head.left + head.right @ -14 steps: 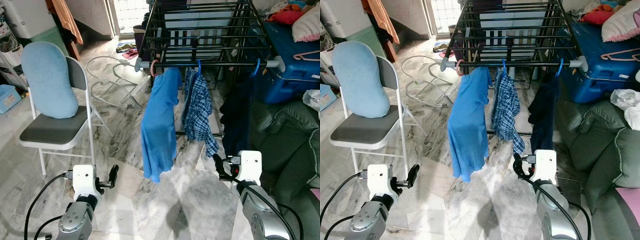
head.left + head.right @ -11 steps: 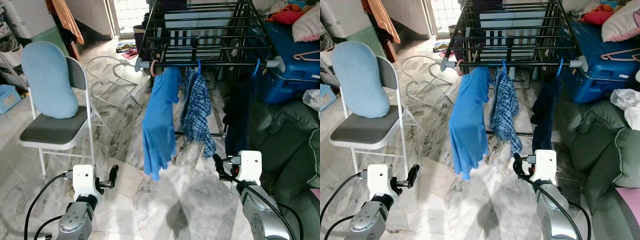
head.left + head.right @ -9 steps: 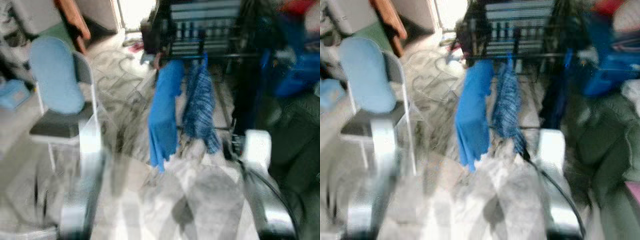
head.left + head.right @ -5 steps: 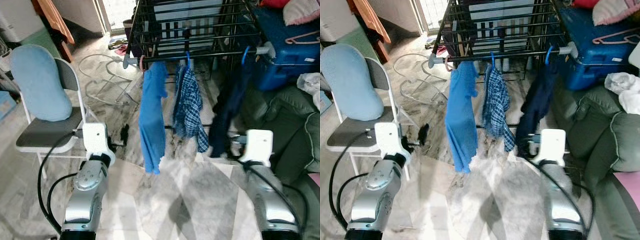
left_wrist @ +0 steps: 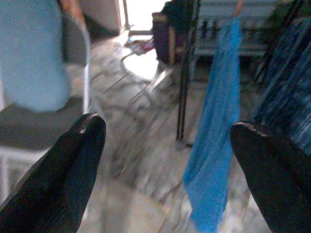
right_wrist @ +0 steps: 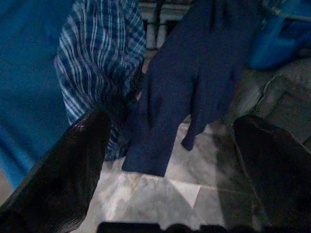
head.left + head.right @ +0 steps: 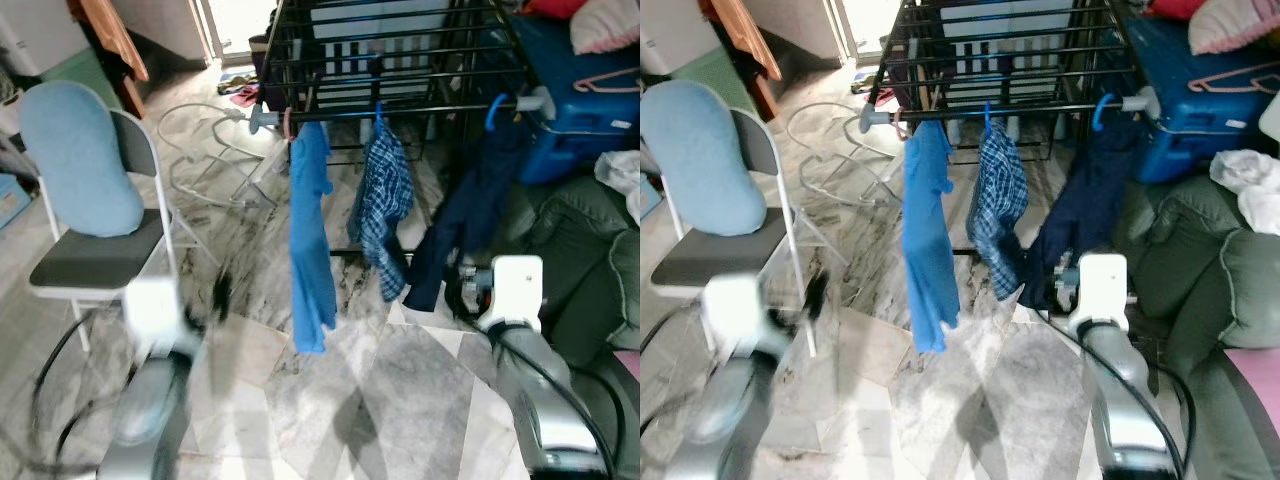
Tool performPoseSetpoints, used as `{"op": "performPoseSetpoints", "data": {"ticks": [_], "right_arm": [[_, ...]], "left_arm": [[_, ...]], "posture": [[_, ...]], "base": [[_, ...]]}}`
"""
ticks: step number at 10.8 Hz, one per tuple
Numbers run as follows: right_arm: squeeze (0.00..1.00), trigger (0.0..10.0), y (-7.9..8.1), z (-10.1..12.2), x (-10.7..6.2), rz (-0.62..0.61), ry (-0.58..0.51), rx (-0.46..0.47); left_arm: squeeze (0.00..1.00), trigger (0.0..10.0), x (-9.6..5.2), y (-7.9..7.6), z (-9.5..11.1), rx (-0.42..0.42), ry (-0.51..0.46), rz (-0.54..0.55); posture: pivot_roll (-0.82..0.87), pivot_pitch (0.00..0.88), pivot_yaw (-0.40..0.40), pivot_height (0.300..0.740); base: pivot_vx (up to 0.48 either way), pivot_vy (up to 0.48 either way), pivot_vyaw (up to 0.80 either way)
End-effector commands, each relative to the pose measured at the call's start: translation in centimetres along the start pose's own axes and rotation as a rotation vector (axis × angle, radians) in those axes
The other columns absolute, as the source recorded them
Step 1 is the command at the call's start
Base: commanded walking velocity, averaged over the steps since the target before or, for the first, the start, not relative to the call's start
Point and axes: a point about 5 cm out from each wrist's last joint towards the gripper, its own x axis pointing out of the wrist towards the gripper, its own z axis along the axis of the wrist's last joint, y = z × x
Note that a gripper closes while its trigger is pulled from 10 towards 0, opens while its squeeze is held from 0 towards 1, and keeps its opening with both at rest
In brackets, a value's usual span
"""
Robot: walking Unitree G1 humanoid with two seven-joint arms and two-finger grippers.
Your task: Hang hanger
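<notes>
Blue hanger [image 7: 494, 108] hooks the rack rail [image 7: 400, 110]; right gripper [image 6: 170, 145] gapes, empty.

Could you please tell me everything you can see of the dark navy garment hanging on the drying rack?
The dark navy garment looks like soft, plain cloth. It hangs from a blue hanger hook at the robot's right end of the drying rack's front bar, beside the blue checked shirt. It slants toward that shirt, its lower end above the marble floor. No fingers touch it.
</notes>
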Motion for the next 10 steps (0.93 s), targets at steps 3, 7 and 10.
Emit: {"op": "performPoseSetpoints", "data": {"ticks": [3, 7, 10], "right_arm": [[0.00, 10.0, 1.3, 0.5, -0.2, 0.032, -0.023, 0.024], [0.00, 10.0, 1.0, 0.4, -0.2, 0.005, -0.004, 0.017], [0.00, 10.0, 1.5, 0.3, 0.0, 0.012, -0.009, 0.030]], "left_arm": [[0.00, 10.0, 0.4, -0.7, 1.3, 0.017, -0.039, -0.036], [0.00, 10.0, 1.7, -1.2, 1.4, 0.017, -0.025, -0.082], [0.00, 10.0, 2.3, -1.5, 1.5, 0.016, -0.024, -0.098]], "posture": [[-0.12, 0.058, 0.088, 0.740], [-0.17, 0.053, 0.118, 0.740], [-0.16, 0.038, 0.123, 0.740]], "base": [[0.000, 0.000, 0.00], [0.000, 0.173, -0.39], [0.000, 0.480, -0.41]]}}
